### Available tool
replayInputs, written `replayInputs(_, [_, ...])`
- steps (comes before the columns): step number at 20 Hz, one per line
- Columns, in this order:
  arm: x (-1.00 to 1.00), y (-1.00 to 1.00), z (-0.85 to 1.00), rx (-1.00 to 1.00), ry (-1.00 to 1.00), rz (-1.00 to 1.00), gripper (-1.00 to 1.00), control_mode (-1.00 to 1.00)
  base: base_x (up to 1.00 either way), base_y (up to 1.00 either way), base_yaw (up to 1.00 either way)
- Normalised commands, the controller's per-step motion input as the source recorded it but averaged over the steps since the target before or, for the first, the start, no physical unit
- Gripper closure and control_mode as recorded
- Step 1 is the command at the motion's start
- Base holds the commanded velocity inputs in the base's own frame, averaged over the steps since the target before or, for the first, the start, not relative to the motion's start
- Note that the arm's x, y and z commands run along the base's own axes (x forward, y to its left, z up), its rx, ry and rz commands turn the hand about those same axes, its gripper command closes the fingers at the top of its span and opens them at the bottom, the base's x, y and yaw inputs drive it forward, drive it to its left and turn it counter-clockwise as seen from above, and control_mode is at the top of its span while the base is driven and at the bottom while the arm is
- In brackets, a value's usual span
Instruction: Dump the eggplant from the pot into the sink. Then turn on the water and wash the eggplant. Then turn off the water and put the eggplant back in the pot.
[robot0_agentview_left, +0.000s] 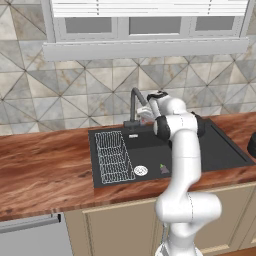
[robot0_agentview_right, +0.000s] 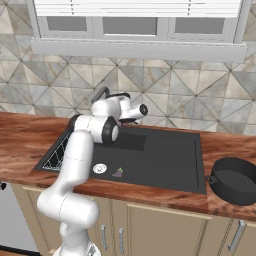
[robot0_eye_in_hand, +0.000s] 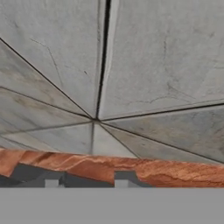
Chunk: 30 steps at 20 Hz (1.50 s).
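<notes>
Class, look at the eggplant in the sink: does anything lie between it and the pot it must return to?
Nothing visible does. The eggplant lies in the sink; bare basin and counter separate it from the pot.

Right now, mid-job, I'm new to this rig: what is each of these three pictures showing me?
The white jointed machine is a robot arm. Two cameras ride on its base, behind it to left and right, both facing the wooden counter. A third sits on the hand and faces the tiled wall.

The black sink holds the tiny purple eggplant beside the white drain; the wire rack lies at the left end. The pot stands on the counter right of the sink.

The gripper is up by the faucet. I cannot tell whether it grips anything. No water runs.
</notes>
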Motion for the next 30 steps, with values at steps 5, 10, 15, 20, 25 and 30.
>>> replayInputs(5, [-0.14,-0.78,-0.04,0.0,0.07,-0.06,1.0,-1.0,0.0,0.0,0.0])
replayInputs(10, [-0.26,-0.93,-0.07,0.0,0.08,-0.05,1.0,-1.0,0.0,0.0,0.0])
replayInputs(15, [-0.44,-0.96,-0.14,0.0,0.08,-0.05,1.0,-1.0,0.0,0.0,0.0])
replayInputs(20, [-0.56,-1.0,-0.19,0.0,0.08,-0.04,1.0,-1.0,0.0,0.0,0.0])
replayInputs(25, [-0.62,-0.92,-0.3,0.0,0.07,-0.02,1.0,-1.0,0.0,0.0,0.0])
replayInputs(30, [-0.43,-0.39,-0.1,0.0,0.01,0.0,1.0,-1.0,0.0,0.0,0.0])
